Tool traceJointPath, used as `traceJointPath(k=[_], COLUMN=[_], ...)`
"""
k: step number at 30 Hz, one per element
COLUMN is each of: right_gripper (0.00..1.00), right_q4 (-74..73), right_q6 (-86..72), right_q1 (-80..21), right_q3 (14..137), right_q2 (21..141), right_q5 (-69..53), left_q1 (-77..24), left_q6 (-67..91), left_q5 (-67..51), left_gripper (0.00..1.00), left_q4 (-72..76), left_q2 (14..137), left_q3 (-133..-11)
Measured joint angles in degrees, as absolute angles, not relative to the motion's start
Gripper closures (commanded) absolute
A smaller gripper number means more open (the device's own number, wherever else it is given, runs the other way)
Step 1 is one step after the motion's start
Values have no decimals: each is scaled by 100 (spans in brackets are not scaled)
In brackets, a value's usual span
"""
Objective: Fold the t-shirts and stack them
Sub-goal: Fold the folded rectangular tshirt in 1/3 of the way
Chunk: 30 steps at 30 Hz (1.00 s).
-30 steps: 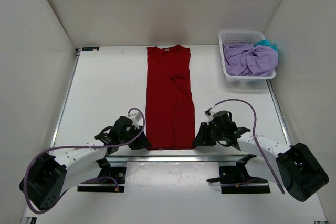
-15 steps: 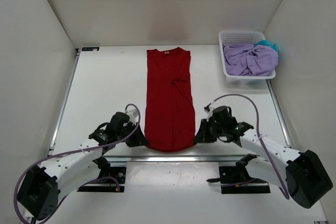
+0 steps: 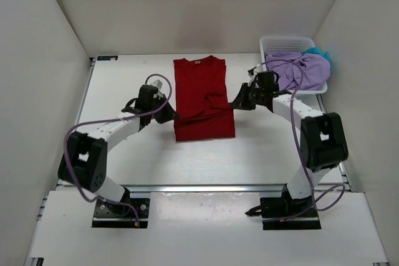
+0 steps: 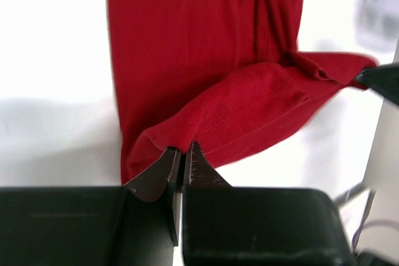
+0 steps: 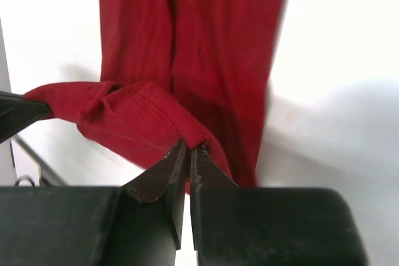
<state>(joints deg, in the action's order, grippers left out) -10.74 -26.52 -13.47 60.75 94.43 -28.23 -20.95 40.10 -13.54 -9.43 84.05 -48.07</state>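
Top external view: the red t-shirt point(image 3: 204, 95) lies lengthways at the middle of the bench point(image 3: 124, 151). Its collar is at the far end and its sleeves are turned in, so it forms a narrow strip. The near part of the strip is doubled over on itself.

The left hand point(image 3: 173, 116) is at the strip's left edge and the right hand point(image 3: 234, 105) at its right edge. The lavender t-shirt point(image 3: 299, 70) and the teal t-shirt point(image 3: 319, 50) sit bundled in the white basket point(image 3: 283, 44) at the far right, well apart from the work.

Left wrist view: the jaws are pressed together on a corner of the stitched hem point(image 4: 249, 113), which is raised off the layer beneath.

Right wrist view: the jaws are likewise clamped on the opposite hem corner, and the cloth runs fairly straight between the two grips.

Assessment: the step in hand appears to be the crosswise fold, hem toward collar. One of three shirts is being worked and none is stacked yet.

Handling: the fabric is light, limp and wrinkly, with no stiffness of its own. It will droop and crease wherever it is unsupported, and it can drag the lower layer askew.

Hold points: the doubled, stitched hem corners are the soundest places to grip, as taken here. Both corners should be kept level and equally taut so the fold lands square
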Motion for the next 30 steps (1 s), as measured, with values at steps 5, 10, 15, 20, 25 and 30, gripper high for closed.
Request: traceJointPath(k=[5, 10, 15, 20, 25, 30], right_gripper=[100, 99, 99, 80, 60, 98], right_q4=[-1114, -1208, -1358, -1474, -1529, -1365], right_q6=[-2543, -2438, -2359, -2335, -2261, -2233], right_q1=[-1197, -1151, -1149, -1142, -1153, -1286], right_q3=[7043, 7924, 8532, 8753, 8731, 8108], right_q2=[10510, 11301, 11880, 12175, 12046, 11126], right_q5=[-2930, -2963, -2974, -2971, -2792, -2311], left_q1=[-1822, -1730, -1719, -1623, -1479, -1553], left_q6=[4005, 3968, 3968, 4077, 4259, 4366], left_q5=[-1236, -1190, -1157, -1280, -1352, -1223], left_gripper=[100, 100, 87, 74, 60, 68], left_q4=[-788, -703, -633, -360, 5, 423], left_q2=[9367, 10267, 10864, 11115, 10674, 9542], left_q3=[-5787, -6571, -6799, -6757, -6493, -6040])
